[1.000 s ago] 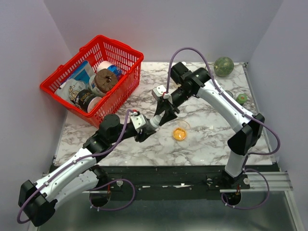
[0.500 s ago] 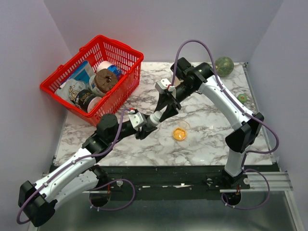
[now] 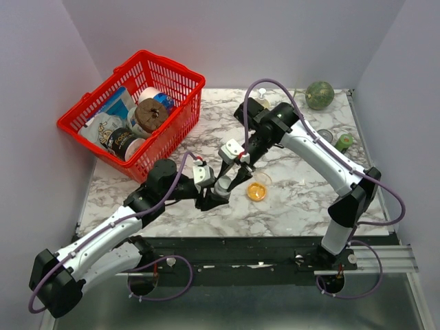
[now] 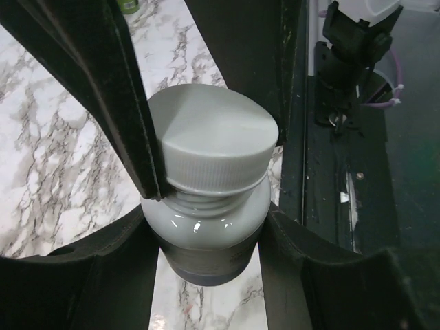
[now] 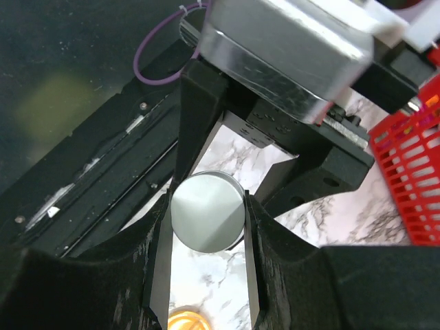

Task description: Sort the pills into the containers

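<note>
The white pill bottle (image 3: 224, 183) with a dark label band is held off the table near the front middle. My left gripper (image 3: 214, 197) is shut on its body (image 4: 206, 230). My right gripper (image 3: 234, 171) comes from above and is shut on its white cap (image 5: 207, 210), with both fingers (image 4: 130, 103) pressed against the cap's sides (image 4: 214, 141). The clear round dish (image 3: 257, 190) sits on the marble just right of the bottle beside an orange round dish. The orange dish also shows at the bottom edge of the right wrist view (image 5: 184, 320).
A red basket (image 3: 180, 72) full of cans and packets stands at the back left. A green ball (image 3: 320, 95) lies at the back right corner, and a small green object (image 3: 344, 141) near the right edge. The table's front edge and a black rail (image 4: 344, 172) are close below the bottle.
My right gripper has moved slightly up and toward the front on the bottle's cap. My left gripper has moved the bottle slightly right and toward the front.
</note>
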